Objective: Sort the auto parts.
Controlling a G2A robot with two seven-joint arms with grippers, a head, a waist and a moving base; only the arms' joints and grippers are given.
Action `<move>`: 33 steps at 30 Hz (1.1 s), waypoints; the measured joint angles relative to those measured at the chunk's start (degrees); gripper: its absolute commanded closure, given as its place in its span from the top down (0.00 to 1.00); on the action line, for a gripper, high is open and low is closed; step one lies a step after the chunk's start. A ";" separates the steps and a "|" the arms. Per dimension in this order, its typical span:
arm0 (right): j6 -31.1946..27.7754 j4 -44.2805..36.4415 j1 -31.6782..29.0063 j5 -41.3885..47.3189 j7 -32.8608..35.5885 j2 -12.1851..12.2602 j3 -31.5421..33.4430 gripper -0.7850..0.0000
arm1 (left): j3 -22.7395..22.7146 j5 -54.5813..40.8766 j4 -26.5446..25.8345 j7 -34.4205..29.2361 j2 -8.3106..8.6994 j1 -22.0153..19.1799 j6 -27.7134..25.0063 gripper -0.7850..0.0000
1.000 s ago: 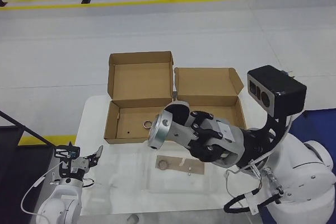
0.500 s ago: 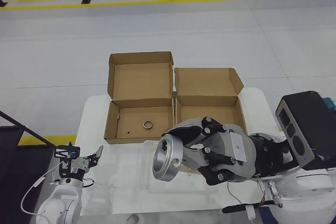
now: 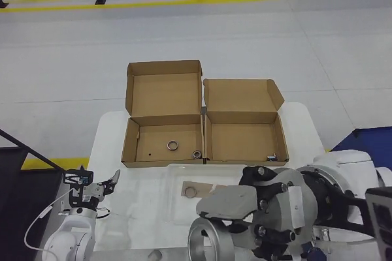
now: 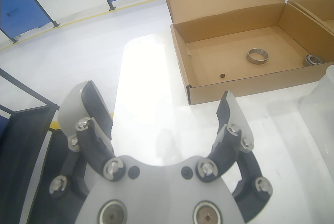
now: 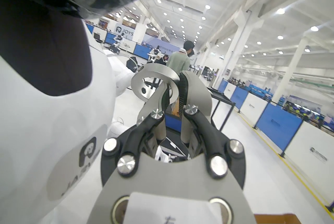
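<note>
I am holding my left pincer (image 4: 157,89) spread wide and empty over the table, probably because nothing lies within its reach. Ahead of its fingertips, inside the left box (image 4: 261,84), the metal ring (image 4: 257,56) is lying flat with its bore pointing up. Being round, it has no long axis. The bearing (image 4: 312,60) is sitting farther off, beside the ring. My right pincer (image 5: 174,78) is pointing up and away, fingers closed on another metal ring.

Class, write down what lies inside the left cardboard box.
Inside the left cardboard box: a metal ring, a bearing in one corner, and a small dark piece. Its front wall hides the floor strip just behind it.
</note>
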 measured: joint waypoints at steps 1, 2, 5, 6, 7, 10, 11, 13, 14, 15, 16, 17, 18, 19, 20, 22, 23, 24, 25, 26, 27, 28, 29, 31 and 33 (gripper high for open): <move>3.51 0.03 -0.26 -3.71 2.60 0.23 1.29 0.00 | 0.00 0.00 0.00 0.00 0.00 0.00 0.00 1.00; 5.79 0.04 -0.20 -6.99 5.18 0.45 1.93 0.00 | 0.00 0.00 0.00 0.00 0.00 0.00 0.00 1.00; 7.24 0.54 1.96 -22.49 14.87 1.17 1.60 0.00 | 0.00 0.00 0.00 0.00 0.00 0.00 0.00 1.00; 6.82 1.80 2.18 -26.90 16.73 1.24 0.20 0.00 | 0.00 0.00 0.00 0.00 0.00 0.00 0.00 1.00; 7.11 4.51 2.53 -31.15 18.50 1.28 -1.79 0.00 | 0.00 0.00 0.00 0.00 0.00 0.00 0.00 1.00; 8.20 13.47 4.82 -36.13 21.13 1.26 -5.61 0.00 | 0.00 0.00 0.00 0.00 0.00 0.00 0.00 1.00; 8.56 16.53 5.75 -36.80 21.41 1.20 -6.51 0.00 | 0.00 0.00 0.00 0.00 0.00 0.00 0.00 1.00; 9.51 24.09 8.29 -37.54 21.48 0.99 -8.39 0.00 | 0.00 0.00 0.00 0.00 0.00 0.00 0.00 1.00; 9.73 27.43 9.57 -37.89 21.66 0.88 -9.26 0.00 | 0.00 0.00 0.00 0.00 0.00 0.00 0.00 1.00; 9.88 30.77 10.92 -38.02 21.80 0.74 -10.20 0.00 | 0.00 0.00 0.00 0.00 0.00 0.00 0.00 1.00; 9.90 35.08 12.83 -37.94 21.76 0.50 -11.52 0.00 | 0.00 0.00 0.00 0.00 0.00 0.00 0.00 1.00; 9.63 38.16 14.30 -37.56 21.46 0.28 -12.60 0.00 | 0.00 0.00 0.00 0.00 0.00 0.00 0.00 1.00; 9.08 41.15 15.75 -36.74 20.90 0.01 -13.74 0.00 | 0.00 0.00 0.00 0.00 0.00 0.00 0.00 1.00; 7.77 44.88 17.78 -35.63 20.01 -0.36 -15.43 0.00 | 0.00 0.00 0.00 0.00 0.00 0.00 0.00 1.00; 5.94 47.32 19.38 -35.47 19.21 -0.64 -16.93 0.00 | 0.00 0.00 0.00 0.00 0.00 0.00 0.00 1.00; -0.06 52.15 22.74 -36.44 15.80 -1.29 -20.47 0.00 | 0.00 0.00 0.00 0.00 0.00 0.00 0.00 1.00; -1.89 53.72 23.81 -36.98 13.94 -1.51 -21.54 0.00 | 0.00 0.00 0.00 0.00 0.00 0.00 0.00 1.00; -2.76 54.54 24.34 -37.25 12.60 -1.61 -22.04 0.00 | 0.00 0.00 0.00 0.00 0.00 0.00 0.00 1.00; -2.94 54.79 24.49 -37.32 12.17 -1.63 -22.13 0.00 | 0.00 0.00 0.00 0.00 0.00 0.00 0.00 1.00; -2.84 54.74 24.45 -37.30 12.41 -1.62 -22.06 0.00 | 0.00 0.00 0.00 0.00 0.00 0.00 0.00 1.00; -2.74 54.66 24.39 -37.27 12.64 -1.61 -22.00 0.00 | 0.00 0.00 0.00 0.00 0.00 0.00 0.00 1.00; -2.67 54.59 24.35 -37.24 12.79 -1.61 -21.97 0.00 | 0.00 0.00 0.00 0.00 0.00 0.00 0.00 1.00; -2.66 54.58 24.34 -37.23 12.81 -1.61 -21.96 0.00 | 0.00 0.00 0.00 0.00 0.00 0.00 0.00 1.00; -2.66 54.58 24.34 -37.23 12.80 -1.60 -21.96 0.00 | 0.00 0.00 0.00 0.00 0.00 0.00 0.00 1.00; -2.66 54.59 24.35 -37.23 12.79 -1.61 -21.96 0.00 | 0.00 0.00 0.00 0.00 0.00 0.00 0.00 1.00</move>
